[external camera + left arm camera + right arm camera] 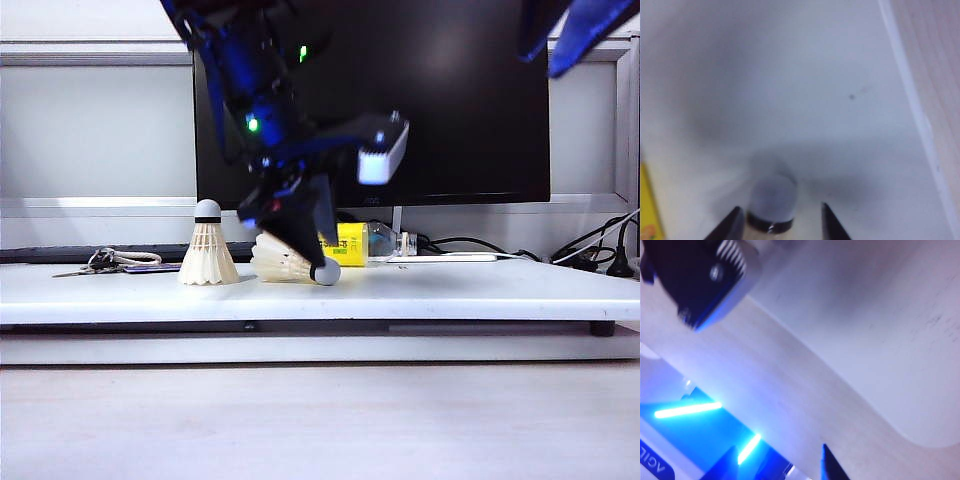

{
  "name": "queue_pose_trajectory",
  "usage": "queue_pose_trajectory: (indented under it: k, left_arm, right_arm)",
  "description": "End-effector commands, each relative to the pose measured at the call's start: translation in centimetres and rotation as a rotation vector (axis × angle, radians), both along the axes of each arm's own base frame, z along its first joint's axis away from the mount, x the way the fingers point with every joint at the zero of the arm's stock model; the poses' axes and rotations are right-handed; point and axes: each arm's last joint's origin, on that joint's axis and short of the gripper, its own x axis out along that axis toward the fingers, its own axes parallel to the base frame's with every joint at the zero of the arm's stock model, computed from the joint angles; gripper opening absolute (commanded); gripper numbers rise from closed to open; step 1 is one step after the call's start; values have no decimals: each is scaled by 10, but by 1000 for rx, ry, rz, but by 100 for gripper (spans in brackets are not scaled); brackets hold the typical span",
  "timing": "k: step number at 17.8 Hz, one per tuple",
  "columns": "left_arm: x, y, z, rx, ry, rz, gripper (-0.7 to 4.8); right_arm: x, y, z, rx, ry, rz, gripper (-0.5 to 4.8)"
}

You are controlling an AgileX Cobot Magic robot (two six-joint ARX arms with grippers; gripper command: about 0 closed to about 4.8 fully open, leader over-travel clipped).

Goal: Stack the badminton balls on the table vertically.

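Observation:
Two badminton balls are on the white table [450,290]. One [208,250] stands upright on its feather skirt, cork up, at the left. The other [282,263] lies on its side just right of it, its cork [326,271] pointing right. My left gripper [305,250] reaches down over the lying one. In the left wrist view its open jaws [780,222] straddle the shuttlecock's cork end [773,197], one finger close to it and the other apart. My right gripper [780,465] is open and empty, raised off to the right beside the table [880,315].
A clear bottle with a yellow label [352,243] lies right behind the lying shuttlecock. A black monitor [450,100] stands at the back. Keys [105,262] lie at the far left and cables [590,255] at the far right. The table's front edge [920,115] is near.

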Motion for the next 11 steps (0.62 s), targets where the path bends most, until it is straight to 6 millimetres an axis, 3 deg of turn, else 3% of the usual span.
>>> queue_pose_trajectory:
  k: [1,5,11]
  left_arm:
    - [3,-3,-1,-10,-20,-24,209]
    - [6,-3,0,-18,-47,-44,206]
    - [16,6,-5,-12,-44,-34,206]
  right_arm:
    - [1,0,-15,-8,28,0,210]
    - [2,1,-25,-14,43,0,210]
    - [3,2,-24,-1,20,1,210]
